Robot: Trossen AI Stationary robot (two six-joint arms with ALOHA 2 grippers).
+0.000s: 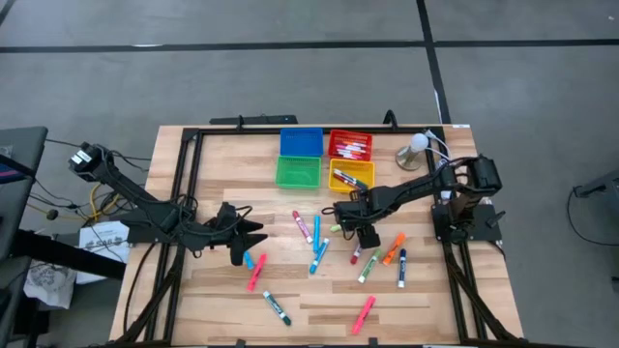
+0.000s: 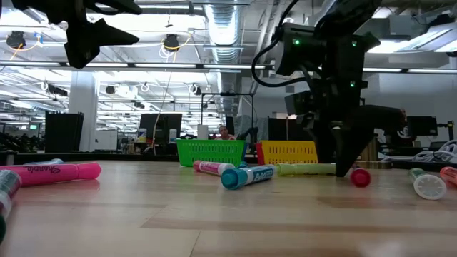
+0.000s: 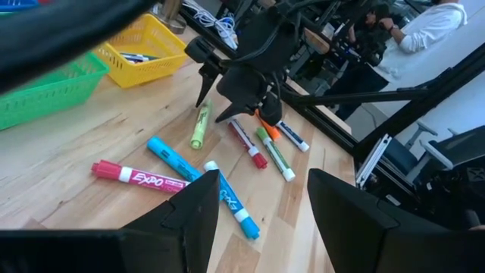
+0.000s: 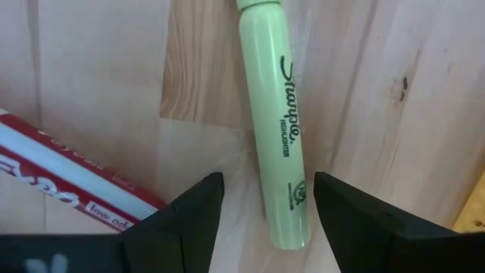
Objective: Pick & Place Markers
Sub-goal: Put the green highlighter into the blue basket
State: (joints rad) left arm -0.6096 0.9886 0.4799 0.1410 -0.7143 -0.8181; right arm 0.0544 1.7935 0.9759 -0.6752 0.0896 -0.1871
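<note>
The right gripper [image 4: 267, 220] hangs low over the middle of the desk [image 1: 426, 309], jaws open and straddling the lime highlighter [image 4: 273, 129] that lies flat on the wood just near of the yellow bin [image 1: 350, 177]. The step in hand looks like the pick: the jaws are lined up on the barrel but nothing is gripped yet. The next move calls for a short drop and a close across the barrel, keeping clear of the red-and-white marker [image 4: 68, 178] just beside it, then a carry to a bin — which one I cannot tell.

The left gripper [image 3: 261, 205] waits over the desk's left part, jaws open and empty.

The other markers [image 1: 317, 253] lie scattered across the middle and near side; a few sit in the red bin [image 1: 350, 145].

Writing: "Sharpie" on the highlighter; "EXPO" on a red marker [image 3: 140, 177] — and "Sharpie" on the pink one [image 2: 53, 172].
</note>
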